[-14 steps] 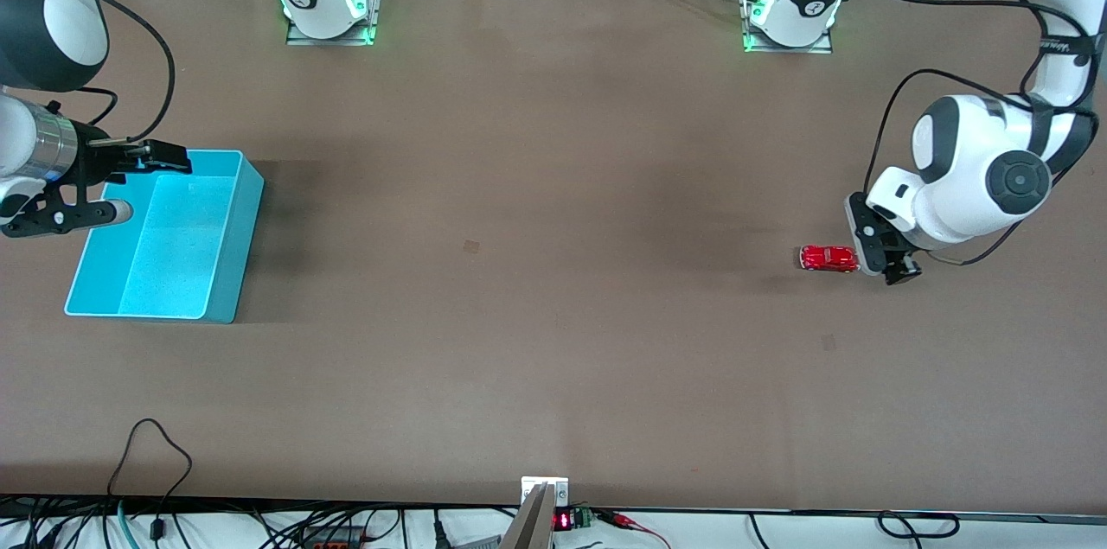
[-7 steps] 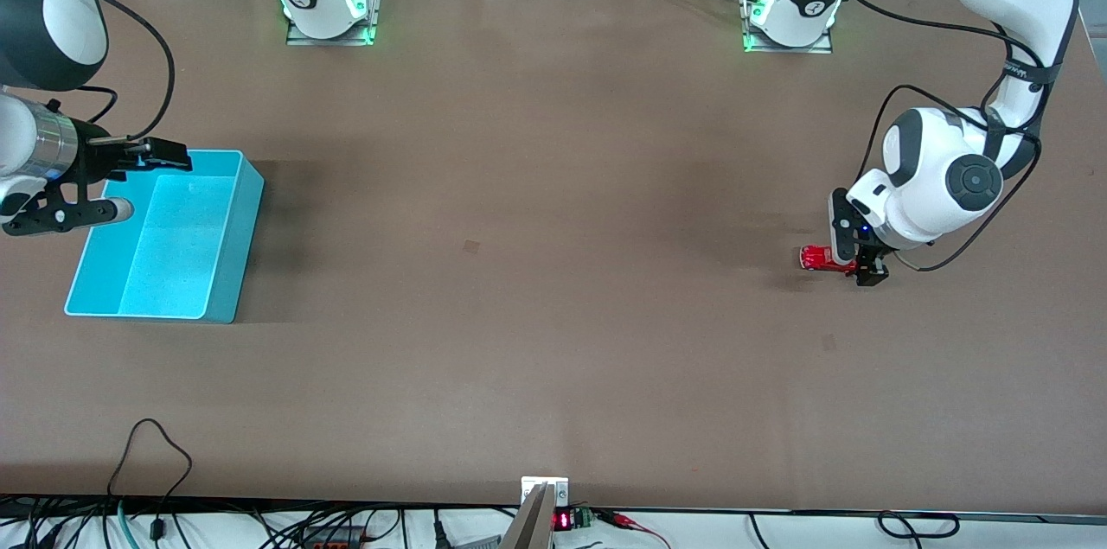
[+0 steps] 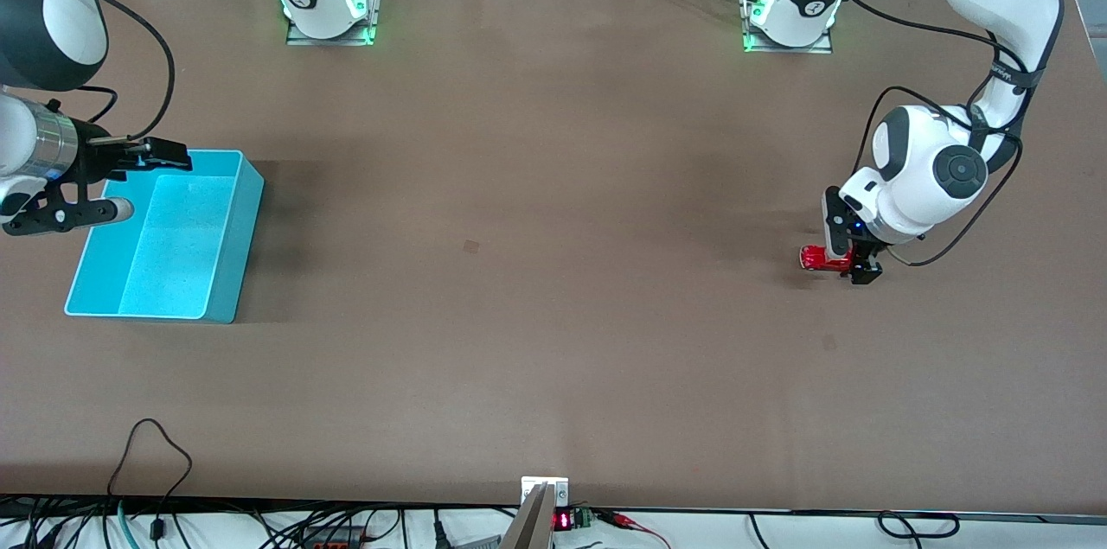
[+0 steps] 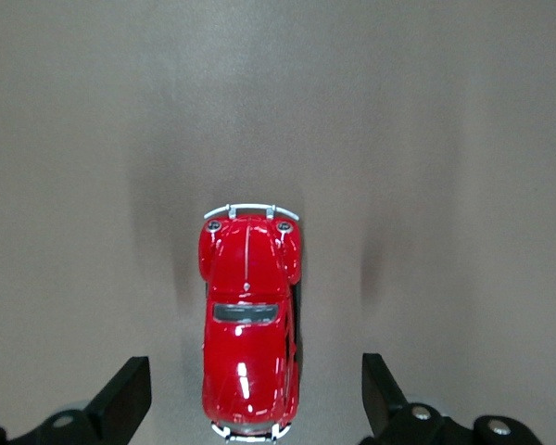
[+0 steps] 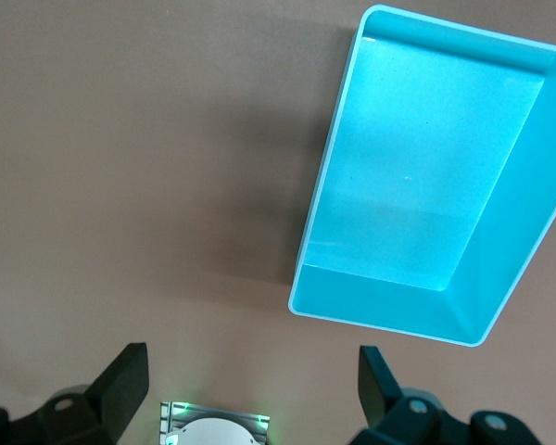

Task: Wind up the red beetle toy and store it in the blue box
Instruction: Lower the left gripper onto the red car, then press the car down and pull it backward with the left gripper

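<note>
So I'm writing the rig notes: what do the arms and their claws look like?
Both arms have glossy white rounded shells with dark grey joint caps and black bands, with loose black cables looped alongside. The left claw and the right claw are black, each with two flat fingers. Green lights glow at both bases.

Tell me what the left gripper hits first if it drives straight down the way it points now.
Probably the red beetle toy: the left gripper is open astride it, so the palm would likely meet its roof or the fingertips the table.
</note>
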Robot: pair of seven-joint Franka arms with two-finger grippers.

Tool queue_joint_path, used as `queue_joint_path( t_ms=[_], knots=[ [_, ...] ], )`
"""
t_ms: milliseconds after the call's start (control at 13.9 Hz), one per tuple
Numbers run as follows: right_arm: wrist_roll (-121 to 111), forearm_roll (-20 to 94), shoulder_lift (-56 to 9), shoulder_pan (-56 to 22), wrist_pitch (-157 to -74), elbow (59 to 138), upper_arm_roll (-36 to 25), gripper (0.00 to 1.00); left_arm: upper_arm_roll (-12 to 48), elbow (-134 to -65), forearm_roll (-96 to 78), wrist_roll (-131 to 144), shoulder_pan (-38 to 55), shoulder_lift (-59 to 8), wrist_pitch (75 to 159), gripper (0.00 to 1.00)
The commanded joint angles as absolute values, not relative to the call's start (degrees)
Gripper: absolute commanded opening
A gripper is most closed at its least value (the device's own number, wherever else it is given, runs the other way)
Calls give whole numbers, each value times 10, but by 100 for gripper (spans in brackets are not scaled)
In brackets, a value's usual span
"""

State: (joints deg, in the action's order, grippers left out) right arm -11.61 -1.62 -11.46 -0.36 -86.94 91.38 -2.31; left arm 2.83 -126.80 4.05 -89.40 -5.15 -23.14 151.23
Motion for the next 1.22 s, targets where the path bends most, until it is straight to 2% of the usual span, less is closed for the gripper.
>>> queue_joint_path(
  t_ms=[0,215,287,431,575,646,934,1149],
  knots=[
    [-122,-12,-112,-4,-859,910,-24,100,39,-1275,49,-904,-62,-236,1542,96],
    [-123,-12,-112,-3,-859,910,-24,100,39,-1275,49,-905,-65,-243,1545,82],
    [-123,-12,-112,-4,-859,910,-23,100,39,-1275,49,-904,-65,-246,1545,61],
    [-123,-12,-112,-3,-859,910,-24,100,39,-1274,48,-904,-65,-246,1545,47],
    [-123,-12,-112,-3,-859,910,-24,100,39,-1274,49,-904,-65,-246,1544,44],
    [-123,-11,-112,-2,-859,910,-23,100,39,-1274,49,-905,-65,-247,1542,39],
    [-123,-12,-112,-2,-859,910,-24,100,39,-1273,48,-905,-65,-248,1538,34],
    [-124,-12,-112,-2,-859,910,-24,100,39,-1269,48,-904,-85,-261,1536,34]
  ],
)
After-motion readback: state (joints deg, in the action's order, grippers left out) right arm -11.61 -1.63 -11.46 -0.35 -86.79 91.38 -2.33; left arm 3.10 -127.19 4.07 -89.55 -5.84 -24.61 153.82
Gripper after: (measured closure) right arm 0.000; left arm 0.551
